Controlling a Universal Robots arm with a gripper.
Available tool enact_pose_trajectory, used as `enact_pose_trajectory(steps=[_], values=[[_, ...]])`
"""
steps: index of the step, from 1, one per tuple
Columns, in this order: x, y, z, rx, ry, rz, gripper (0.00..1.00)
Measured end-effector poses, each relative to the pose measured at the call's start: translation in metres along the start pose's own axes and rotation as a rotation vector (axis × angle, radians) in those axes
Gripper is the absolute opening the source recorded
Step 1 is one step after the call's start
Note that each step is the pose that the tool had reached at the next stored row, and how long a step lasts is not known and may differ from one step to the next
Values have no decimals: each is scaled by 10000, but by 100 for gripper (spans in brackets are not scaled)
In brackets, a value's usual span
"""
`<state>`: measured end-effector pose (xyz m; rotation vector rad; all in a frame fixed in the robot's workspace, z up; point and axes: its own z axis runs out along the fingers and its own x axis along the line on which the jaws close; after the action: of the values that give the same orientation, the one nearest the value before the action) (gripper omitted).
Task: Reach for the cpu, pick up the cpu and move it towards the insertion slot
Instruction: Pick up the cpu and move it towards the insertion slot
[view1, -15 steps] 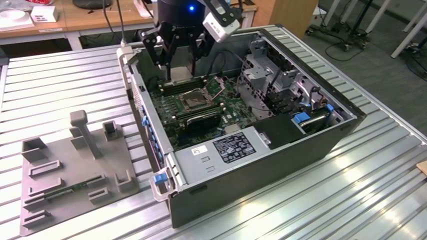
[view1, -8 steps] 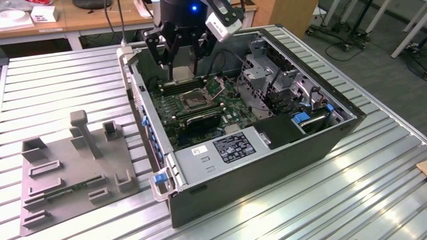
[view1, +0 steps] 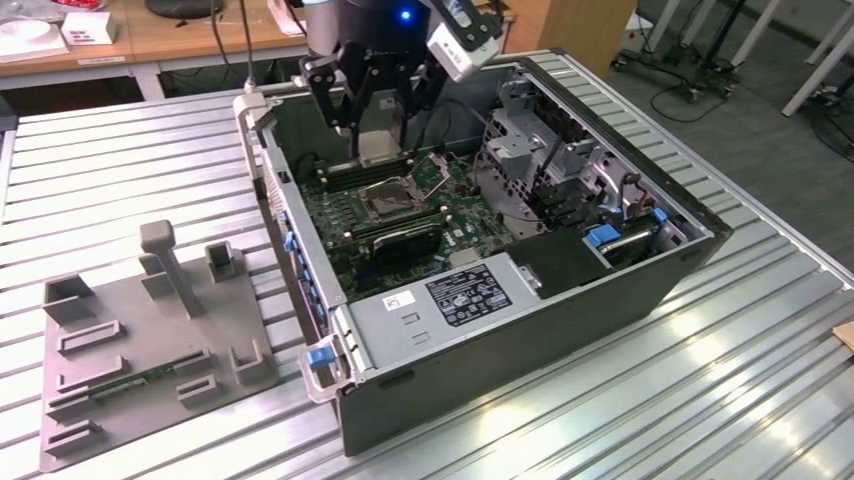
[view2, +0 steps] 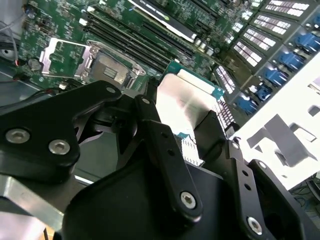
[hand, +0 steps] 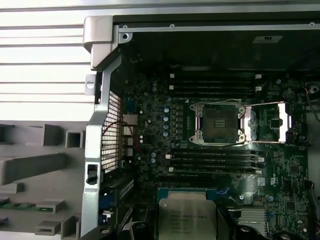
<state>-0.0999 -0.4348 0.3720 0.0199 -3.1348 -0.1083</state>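
- The hand (view1: 378, 135) hangs inside the open computer case (view1: 561, 330), over the far part of the motherboard (view1: 400, 225), its black fingers (view2: 165, 150) closed on the cpu (view2: 182, 102); the chip is gripped by two opposite edges, its pale metal top showing between them.
- In the first wrist view the cpu (hand: 186, 218) sits square to the board, lifted clear of it; it touches nothing but the hand.
- The insertion slot (hand: 219, 123) lies open on the motherboard, its shiny frame around a dark centre, the load plate (hand: 274, 122) swung back beside it; a bank of long black memory slots (hand: 215, 161) runs between the chip and the socket, with another bank beyond the socket.
- The relation that counts: the socket is off to one side of the held chip, across that near bank of memory slots, and lower than it; chip and socket edges look roughly parallel, so I judge little turning is needed.
- The case lies on its side on the ribbed metal desk (view1: 120, 170); a grey fixture tray (view1: 140, 350) sits near the desk's corner at the exterior view's left, well apart from the hand.
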Motion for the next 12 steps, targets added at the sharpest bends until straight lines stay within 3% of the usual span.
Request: enact_pose_trajectory(steps=[6, 12], values=[[-67, 4, 5, -1, 0, 0, 54], [-76, 4, 6, -2, -1, -2, 54]])
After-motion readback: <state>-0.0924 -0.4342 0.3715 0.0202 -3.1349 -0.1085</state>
